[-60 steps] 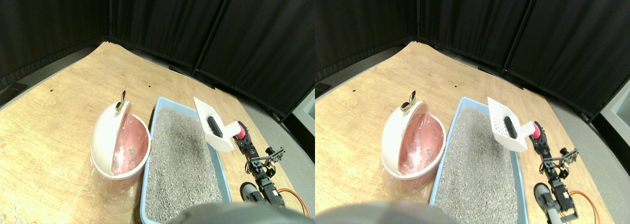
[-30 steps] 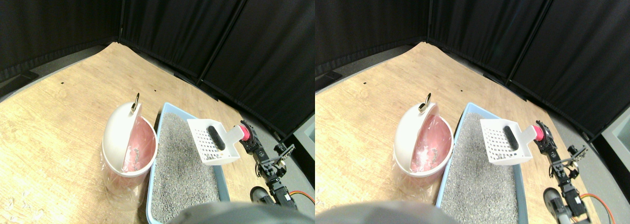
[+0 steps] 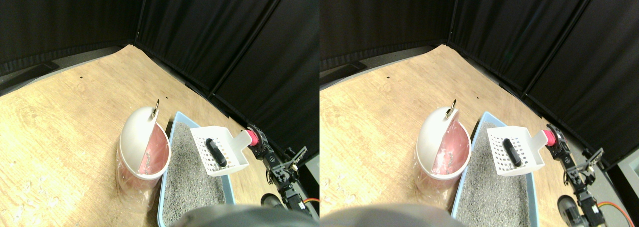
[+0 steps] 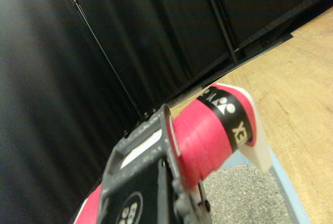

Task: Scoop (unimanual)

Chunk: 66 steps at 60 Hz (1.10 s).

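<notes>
Because your pincer (image 3: 255,141) grips the red handle (image 3: 254,138), the scoop (image 3: 219,150) rides level over the litter tray (image 3: 172,137), keeping the dark lump (image 3: 216,152) aboard for the bin (image 3: 135,137).

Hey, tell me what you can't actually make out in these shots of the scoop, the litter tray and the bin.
- White slotted plastic scoop: the wrist view shows only its red wrapped handle and part of its white body; the dark jaw frame hides the rest.
- Blue litter tray: its near end is cut off by the stereo view's bottom edge.
- White domed bin with pink liner: contents too small to identify.
</notes>
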Available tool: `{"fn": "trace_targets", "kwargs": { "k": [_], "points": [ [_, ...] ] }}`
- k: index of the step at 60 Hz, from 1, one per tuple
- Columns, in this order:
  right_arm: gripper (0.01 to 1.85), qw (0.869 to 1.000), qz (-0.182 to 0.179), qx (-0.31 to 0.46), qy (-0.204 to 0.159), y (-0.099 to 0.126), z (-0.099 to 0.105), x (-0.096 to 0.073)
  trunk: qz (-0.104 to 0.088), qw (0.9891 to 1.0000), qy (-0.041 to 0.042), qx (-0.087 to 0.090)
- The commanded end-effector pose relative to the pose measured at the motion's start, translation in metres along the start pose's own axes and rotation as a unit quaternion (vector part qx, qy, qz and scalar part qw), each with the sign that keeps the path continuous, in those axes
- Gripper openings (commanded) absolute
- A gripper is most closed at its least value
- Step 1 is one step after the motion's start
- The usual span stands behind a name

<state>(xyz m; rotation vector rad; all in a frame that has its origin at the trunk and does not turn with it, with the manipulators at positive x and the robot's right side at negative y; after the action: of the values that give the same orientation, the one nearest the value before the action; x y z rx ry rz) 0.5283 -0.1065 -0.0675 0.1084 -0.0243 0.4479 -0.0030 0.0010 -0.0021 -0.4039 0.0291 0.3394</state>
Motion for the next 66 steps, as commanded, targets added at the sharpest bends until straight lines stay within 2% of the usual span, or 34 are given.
{"fn": "trace_targets", "kwargs": {
  "k": [1, 7, 14, 23, 33, 39, 43, 51, 66],
  "points": [
    [0.06, 0.999, 0.018, 0.021, -0.018, 0.007, 0.003, -0.003, 0.022, 0.9997, 0.0052, -0.006],
    [0.06, 0.999, 0.034, 0.019, -0.002, 0.015, 0.001, 0.0, 0.034, 0.9993, 0.0026, -0.015],
    [0.06, 0.999, 0.044, 0.012, 0.013, 0.024, -0.002, 0.005, 0.044, 0.9988, 0.0033, -0.022],
    [0.06, 0.998, 0.037, -0.008, 0.04, 0.034, -0.005, 0.01, 0.052, 0.9982, 0.0041, -0.029],
    [0.06, 0.996, 0.038, -0.047, 0.063, 0.04, -0.01, 0.015, 0.057, 0.9978, 0.0049, -0.035],
    [0.06, 0.994, 0.019, -0.067, 0.084, 0.045, -0.012, 0.021, 0.06, 0.9975, 0.0061, -0.037],
    [0.06, 0.993, 0.015, -0.075, 0.088, 0.047, -0.013, 0.023, 0.061, 0.9973, 0.0085, -0.04],
    [0.06, 0.991, 0.012, -0.093, 0.094, 0.05, -0.016, 0.03, 0.063, 0.9971, 0.0071, -0.043],
    [0.06, 0.983, 0.037, -0.14, 0.11, 0.06, -0.014, 0.039, 0.066, 0.9966, 0.0062, -0.049]
  ]
}}
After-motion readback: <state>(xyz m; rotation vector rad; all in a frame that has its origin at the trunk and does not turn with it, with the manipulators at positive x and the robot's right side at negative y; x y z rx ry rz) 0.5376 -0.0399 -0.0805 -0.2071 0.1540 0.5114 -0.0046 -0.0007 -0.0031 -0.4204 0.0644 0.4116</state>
